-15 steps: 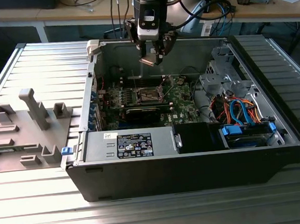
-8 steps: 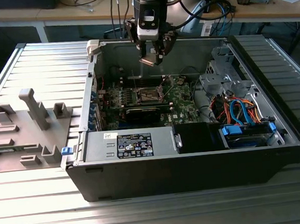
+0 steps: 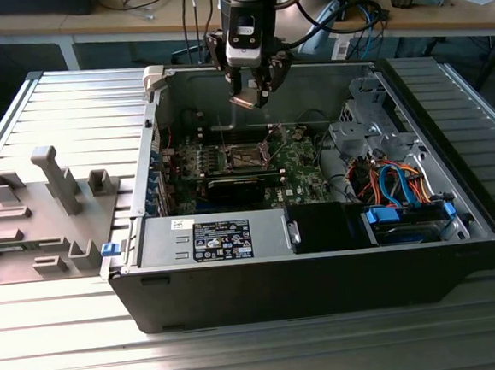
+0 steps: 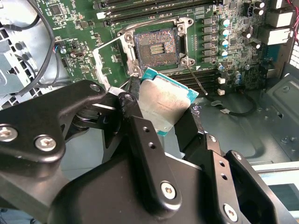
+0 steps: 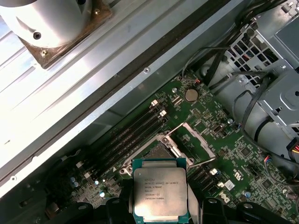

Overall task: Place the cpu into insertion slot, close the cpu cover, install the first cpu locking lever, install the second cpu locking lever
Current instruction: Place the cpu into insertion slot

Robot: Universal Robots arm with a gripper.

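Above square insertion slot (image 4: pixel 156 46), gripper (image 3: pixel 253 88) clamping thin silvery cpu (image 5: pixel 160 189)

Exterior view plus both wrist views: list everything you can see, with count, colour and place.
computer case: one, black and grey, lying open, centre of the exterior view
motherboard: one, green, inside the case
insertion slot: one, dark with silvery rim, on the motherboard, uncovered
cpu cover: one, silvery frame, swung up beside the slot
power supply: one, silvery, along the case's near wall
cables: several, blue and orange, exterior view's right
holder plate: one, grey, exterior view's left
cpu: one, silvery-grey with teal edge, held above the motherboard
tool: one, black, closed on the cpu
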